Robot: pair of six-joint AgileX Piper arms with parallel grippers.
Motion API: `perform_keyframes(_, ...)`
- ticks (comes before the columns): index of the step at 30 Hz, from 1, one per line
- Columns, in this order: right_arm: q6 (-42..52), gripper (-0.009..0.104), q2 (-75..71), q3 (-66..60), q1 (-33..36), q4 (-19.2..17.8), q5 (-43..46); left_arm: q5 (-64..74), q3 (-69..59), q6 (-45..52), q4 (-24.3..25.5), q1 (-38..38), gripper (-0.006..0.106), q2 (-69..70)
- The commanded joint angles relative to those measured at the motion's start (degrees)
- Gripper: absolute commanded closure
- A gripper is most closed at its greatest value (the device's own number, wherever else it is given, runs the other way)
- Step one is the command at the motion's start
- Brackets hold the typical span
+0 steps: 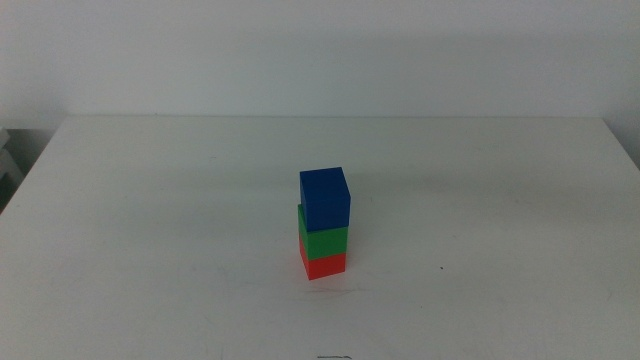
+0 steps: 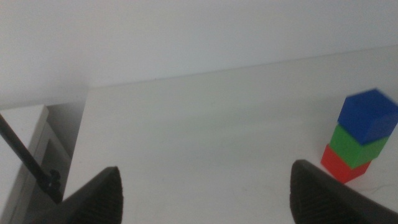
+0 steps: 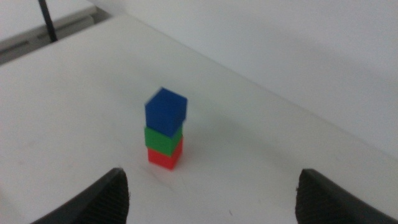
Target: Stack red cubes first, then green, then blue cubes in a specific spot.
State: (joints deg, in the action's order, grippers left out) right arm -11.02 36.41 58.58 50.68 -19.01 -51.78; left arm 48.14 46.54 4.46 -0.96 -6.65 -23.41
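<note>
A stack of three cubes stands upright near the middle of the white table. The red cube (image 1: 324,264) is at the bottom, the green cube (image 1: 323,241) sits on it, and the blue cube (image 1: 325,198) is on top, slightly turned. The stack also shows in the left wrist view: red cube (image 2: 343,167), green cube (image 2: 359,145), blue cube (image 2: 368,116), and in the right wrist view: red cube (image 3: 165,155), green cube (image 3: 163,140), blue cube (image 3: 166,111). Both arms are out of the middle view. My left gripper (image 2: 208,196) and right gripper (image 3: 211,196) are open, empty and well away from the stack.
The white table (image 1: 150,220) is bare around the stack. A plain white wall (image 1: 320,50) stands behind it. A grey shelf edge with a dark rod (image 2: 28,158) lies off the table's left side.
</note>
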Motion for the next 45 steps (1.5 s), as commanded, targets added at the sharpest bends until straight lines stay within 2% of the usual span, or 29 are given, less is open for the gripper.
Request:
perform_keyframes(1,0.52,0.006,0.46,-1.54,-0.46,-1.15,10.2,-7.77,-3.9,-0.25,-0.18,-0.1,0.011,2.91)
perform_keyframes(4,0.52,0.006,0.46,-5.92,-2.71,2.1,18.44,-10.71,-9.61,-0.25,-0.18,-0.1,0.011,7.51)
perform_keyframes(6,0.52,0.006,0.46,-9.52,-5.93,5.66,24.27,-12.98,-12.76,-0.25,-0.18,-0.1,0.011,10.58)
perform_keyframes(11,0.52,0.006,0.04,-18.71,-17.45,16.73,36.16,-21.82,-20.16,-0.25,-0.23,-0.1,0.011,16.44)
perform_keyframes(13,0.52,0.006,-1.03,-22.08,-22.09,18.66,38.88,-25.48,-22.4,-0.25,-0.23,-0.1,0.011,17.81)
perform_keyframes(18,0.52,0.006,-6.39,-32.46,-33.68,19.01,44.94,-35.7,-27.33,-0.25,-0.23,-0.1,0.011,19.12)
perform_keyframes(23,0.52,0.006,-15.89,-43.14,-39.43,19.01,46.73,-44.16,-31.69,-0.25,-0.23,-0.1,0.011,19.12)
perform_keyframes(27,0.52,0.006,-23.99,-48.43,-40.34,18.67,46.73,-46.21,-35.44,-0.25,-0.33,-0.1,0.011,19.12)
perform_keyframes(33,0.52,0.006,-32.77,-53.85,-40.73,18.11,46.68,-46.14,-40.65,-0.25,-3.75,-0.1,0.011,19.12)
perform_keyframes(41,0.52,0.006,-35.58,-59.24,-40.73,18.07,44.96,-53.08,-47.93,-0.25,-3.82,-0.1,0.011,20.07)
perform_keyframes(45,0.52,0.006,-35.58,-59.24,-41.1,18.08,45.62,-52.26,-48.04,-0.25,-3.82,-0.1,0.011,21.63)
